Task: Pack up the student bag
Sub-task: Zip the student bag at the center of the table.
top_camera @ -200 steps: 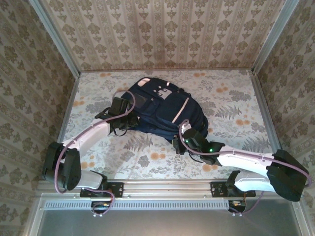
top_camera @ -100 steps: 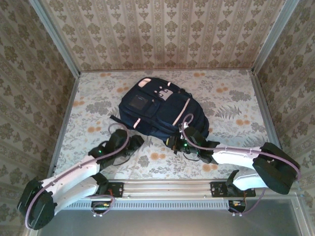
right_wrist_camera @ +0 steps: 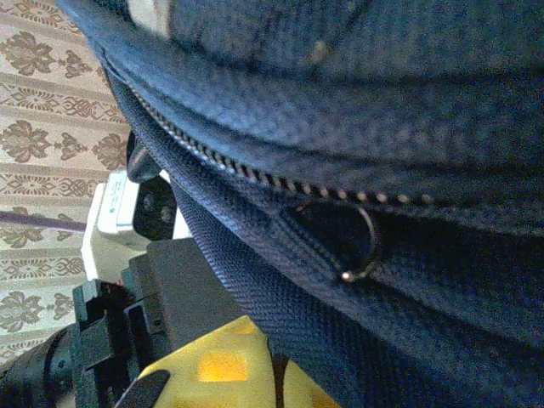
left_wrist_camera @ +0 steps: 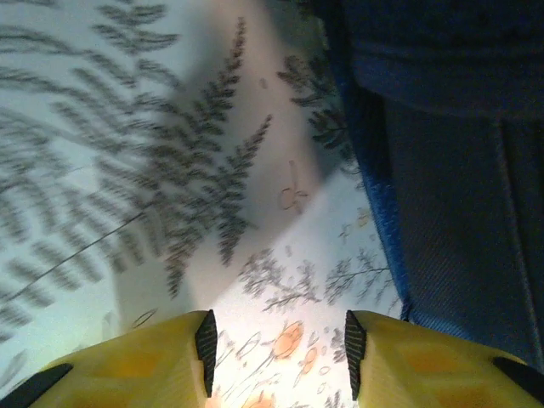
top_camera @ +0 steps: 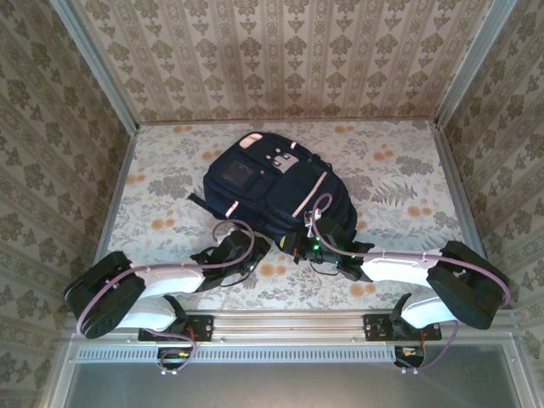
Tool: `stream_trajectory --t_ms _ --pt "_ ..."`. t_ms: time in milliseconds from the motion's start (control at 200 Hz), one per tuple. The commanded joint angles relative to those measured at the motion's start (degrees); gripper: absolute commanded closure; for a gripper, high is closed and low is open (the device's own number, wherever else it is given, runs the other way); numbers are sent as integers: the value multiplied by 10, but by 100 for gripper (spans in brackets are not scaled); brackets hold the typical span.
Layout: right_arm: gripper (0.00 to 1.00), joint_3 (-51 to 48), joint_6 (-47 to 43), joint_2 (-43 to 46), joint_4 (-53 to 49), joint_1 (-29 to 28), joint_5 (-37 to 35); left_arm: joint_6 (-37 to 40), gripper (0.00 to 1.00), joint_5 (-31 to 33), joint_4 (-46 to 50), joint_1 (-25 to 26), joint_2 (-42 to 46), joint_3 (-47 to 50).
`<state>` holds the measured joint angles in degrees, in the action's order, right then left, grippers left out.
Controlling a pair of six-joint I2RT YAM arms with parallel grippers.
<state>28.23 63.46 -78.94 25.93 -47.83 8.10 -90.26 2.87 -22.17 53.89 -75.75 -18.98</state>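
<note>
A table covered with a pale floral and fern-printed cloth (top_camera: 399,187) fills the floor of a wallpapered enclosure. The student bag, a large navy-blue fabric backpack with pale pink stripe trim and white patches (top_camera: 272,191), lies flat on the middle of the table with its front face up. Its lower edge points toward the arms.

2 white arms reach in low from the near rail. The left arm (top_camera: 161,279) stretches across the cloth toward the bag's near edge, and the right arm (top_camera: 399,270) comes in from the other side to the same edge.

The left gripper (left_wrist_camera: 280,340) sits just off the bag's lower edge. Its 2 yellow fingers (left_wrist_camera: 144,361) stand apart with only tablecloth between them, and the blue fabric lies just beside the right-hand finger.

The right gripper (right_wrist_camera: 272,374) is pressed up against the bag's lower side with its yellow fingers together. Whether any fabric is pinched between them cannot be told.

Close above those fingers, a metal-toothed zipper (right_wrist_camera: 255,174) runs along the bag's seam. A small dark wire ring (right_wrist_camera: 361,246) hangs below it on a fabric tab.
</note>
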Motion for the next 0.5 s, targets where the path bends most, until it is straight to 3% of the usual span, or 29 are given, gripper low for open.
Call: stream_trajectory --t_ms 0,255,495 --pt "100 10 5 -3 55 -2 12 -24 57 9 -95 9 -26 -18" --pt "100 4 -6 1 55 -1 10 -29 64 30 -59 18 18 -7" --pt "100 -1 -2 -3 69 -1 11 -17 65 57 -3 24 75 -7"
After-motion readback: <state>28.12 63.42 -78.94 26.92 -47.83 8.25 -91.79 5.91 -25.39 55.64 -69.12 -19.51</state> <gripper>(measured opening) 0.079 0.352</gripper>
